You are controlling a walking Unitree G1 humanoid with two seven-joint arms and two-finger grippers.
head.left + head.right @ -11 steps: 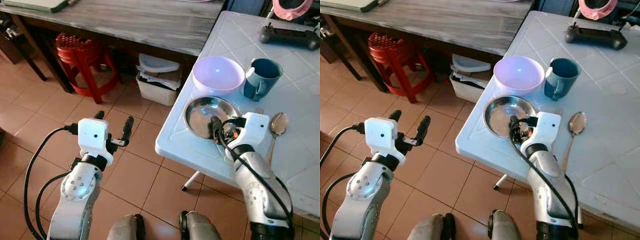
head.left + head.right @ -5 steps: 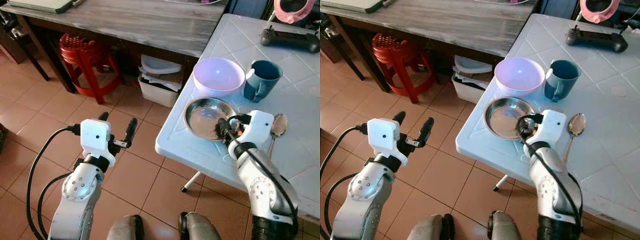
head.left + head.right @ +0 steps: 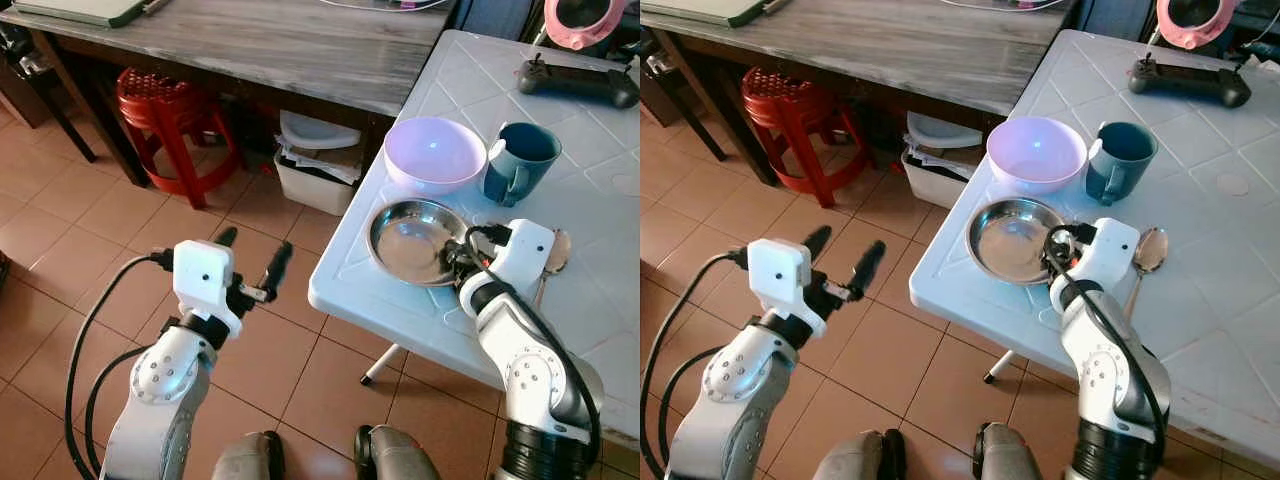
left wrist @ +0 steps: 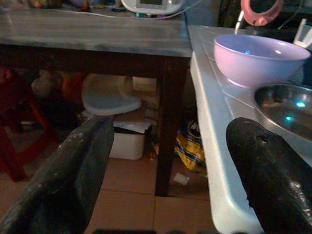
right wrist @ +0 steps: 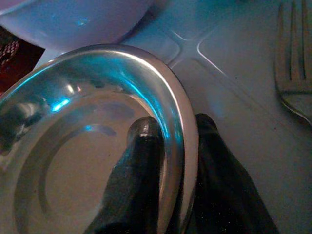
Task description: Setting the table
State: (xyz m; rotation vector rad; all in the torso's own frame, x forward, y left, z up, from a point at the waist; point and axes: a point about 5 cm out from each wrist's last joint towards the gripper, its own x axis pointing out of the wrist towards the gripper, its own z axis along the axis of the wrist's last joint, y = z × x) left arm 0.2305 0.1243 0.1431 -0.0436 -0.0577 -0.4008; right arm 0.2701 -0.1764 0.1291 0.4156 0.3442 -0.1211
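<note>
Landmark: the white tiled plastic table (image 3: 600,290).

- Off the table's left edge, over the terracotta floor: the left gripper (image 3: 250,270) is held in mid-air, fingers spread wide, nothing between them.
- Near the table's left edge: a shallow round stainless-steel plate (image 3: 410,240) is lying flat. Its right rim is pinched by the right gripper (image 5: 170,161), one finger inside the rim, one outside.
- Just behind the plate: a pale lilac round bowl (image 3: 435,152).
- Right of the bowl: a dark teal mug (image 3: 520,160).
- Right of the plate: a metal spoon (image 3: 1147,252), partly hidden by the wrist; a metal fork (image 5: 292,58) is also seen.

Progress, judged: pieces are gathered on the table but crowded at the edge; the plate is gripped and not yet placed. Arranging the bowl, mug and cutlery is likely left.
</note>
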